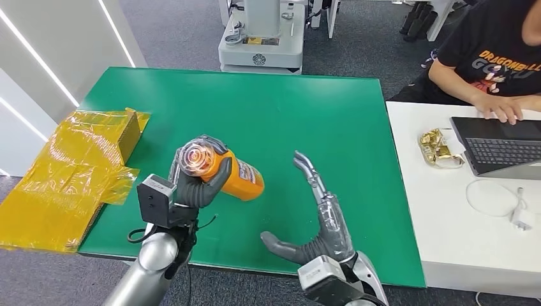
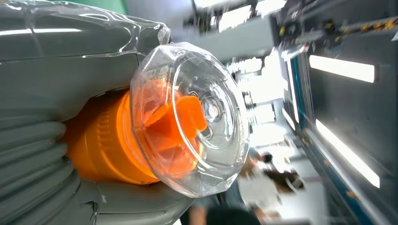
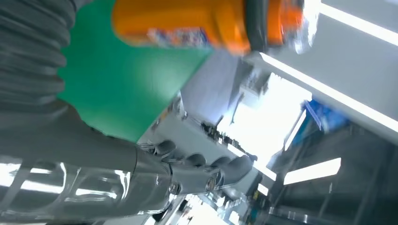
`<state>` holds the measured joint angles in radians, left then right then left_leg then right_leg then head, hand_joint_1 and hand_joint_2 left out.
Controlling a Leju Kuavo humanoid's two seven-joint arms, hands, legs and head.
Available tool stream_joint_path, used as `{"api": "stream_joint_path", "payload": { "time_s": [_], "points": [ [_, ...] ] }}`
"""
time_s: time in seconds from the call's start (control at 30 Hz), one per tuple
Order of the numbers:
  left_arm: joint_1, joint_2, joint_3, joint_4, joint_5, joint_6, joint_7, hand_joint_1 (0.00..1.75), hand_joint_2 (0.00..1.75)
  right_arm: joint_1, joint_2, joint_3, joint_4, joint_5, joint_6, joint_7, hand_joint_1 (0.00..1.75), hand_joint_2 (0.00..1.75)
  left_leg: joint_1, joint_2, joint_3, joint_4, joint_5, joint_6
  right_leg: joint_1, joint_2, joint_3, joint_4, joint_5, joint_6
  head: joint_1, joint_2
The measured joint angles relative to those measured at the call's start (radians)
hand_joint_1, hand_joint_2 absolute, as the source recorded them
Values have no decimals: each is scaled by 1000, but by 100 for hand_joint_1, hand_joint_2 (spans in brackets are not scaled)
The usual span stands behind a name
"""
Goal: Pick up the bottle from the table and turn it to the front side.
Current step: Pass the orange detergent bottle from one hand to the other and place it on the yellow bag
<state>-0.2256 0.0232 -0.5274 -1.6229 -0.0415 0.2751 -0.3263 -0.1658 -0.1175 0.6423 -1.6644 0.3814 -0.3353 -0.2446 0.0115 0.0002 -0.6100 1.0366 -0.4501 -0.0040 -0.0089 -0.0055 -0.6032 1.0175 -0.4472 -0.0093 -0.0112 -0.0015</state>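
Note:
An orange bottle (image 1: 241,178) with a clear faceted cap (image 1: 198,160) is lifted above the green table (image 1: 268,108), tilted with its cap up and toward me. My left hand (image 1: 194,182) grips it near the cap end, fingers wrapped around the body. In the left wrist view the clear cap (image 2: 197,117) and orange neck (image 2: 103,145) sit between grey fingers (image 2: 61,51). My right hand (image 1: 316,213) is to the right of the bottle, fingers spread and empty, apart from it. In the right wrist view the bottle's orange body (image 3: 187,23) lies beyond the right hand's fingers (image 3: 206,166).
A yellow-wrapped box (image 1: 70,169) lies at the table's left edge. A white table (image 1: 446,210) on the right holds a laptop (image 1: 504,146), gold-wrapped sweets (image 1: 439,148) and a cable (image 1: 504,201); a person's hand (image 1: 507,107) rests on the laptop. A white machine base (image 1: 260,44) stands behind.

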Motion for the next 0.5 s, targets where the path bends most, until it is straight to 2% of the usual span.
{"api": "stream_joint_path", "payload": {
  "time_s": [0.07,0.17,0.23,0.5],
  "points": [
    [-2,20,26,-10,-168,47,39,175,175,35,16,-17,-34,9,-30,-9,0,175,0,0,0,0,0,0,0,0,0,0,0,0,0,0],
    [-14,62,67,-15,-540,122,109,175,175,72,36,-40,-87,39,-55,-11,0,175,0,0,0,0,0,-1,0,1,-1,0,0,-1,0,0],
    [-24,85,89,-15,-681,141,127,175,175,87,45,-53,-113,46,-60,-10,0,175,0,0,0,0,0,-1,0,0,-1,0,0,-1,0,0],
    [-31,113,114,-15,-681,144,137,175,175,110,60,-77,-152,48,-62,-10,0,175,0,0,0,0,0,-1,0,0,0,0,0,0,0,0]
  ]
}}
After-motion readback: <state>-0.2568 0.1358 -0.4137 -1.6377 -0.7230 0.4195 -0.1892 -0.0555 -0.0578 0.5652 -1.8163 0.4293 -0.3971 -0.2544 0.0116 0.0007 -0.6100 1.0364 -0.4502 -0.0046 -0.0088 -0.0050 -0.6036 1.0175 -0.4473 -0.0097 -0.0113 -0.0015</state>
